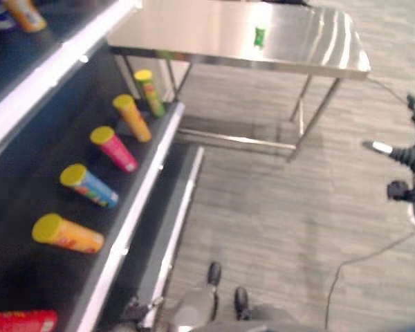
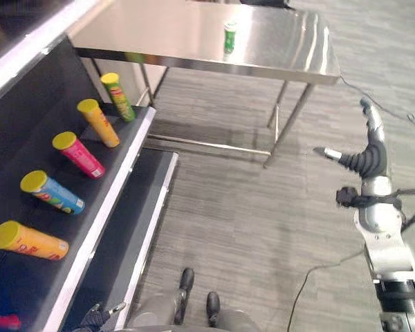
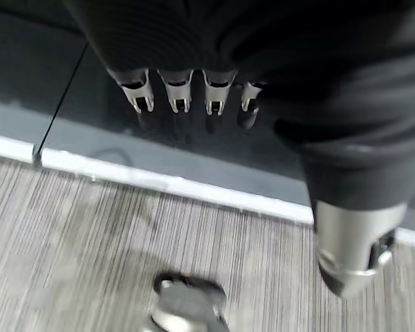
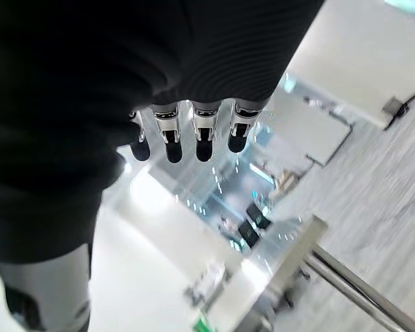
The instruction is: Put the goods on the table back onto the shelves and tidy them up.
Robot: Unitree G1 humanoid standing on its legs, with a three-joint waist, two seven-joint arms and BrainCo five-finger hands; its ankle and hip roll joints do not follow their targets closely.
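Silver, dark-tipped fingers are seen held straight on the right hand, which is raised in the air at the right of the scene, thumb spread, with nothing grasped. The left hand is seen low beside the black shelf unit with white edge strips; its fingers are extended and relaxed, nothing is held in them, and they point at the dark bottom shelf above the grey striped floor.

Ahead of the right hand, well apart from it, a polished stainless-steel surface on thin metal legs is set against the far end of the shelving. One small green can is left standing upright on it, near its middle; this is the item not yet shelved.

On the middle shelf a row of yellow-lidded tubes stands upright, each apart from its neighbours: an orange tube nearest, then a blue tube, a pink tube, an orange-yellow tube and a green tube at the far end by the surface. A red tube is seen at the near edge, and another orange tube on the upper shelf.

Open floor is seen between the right hand and the surface.
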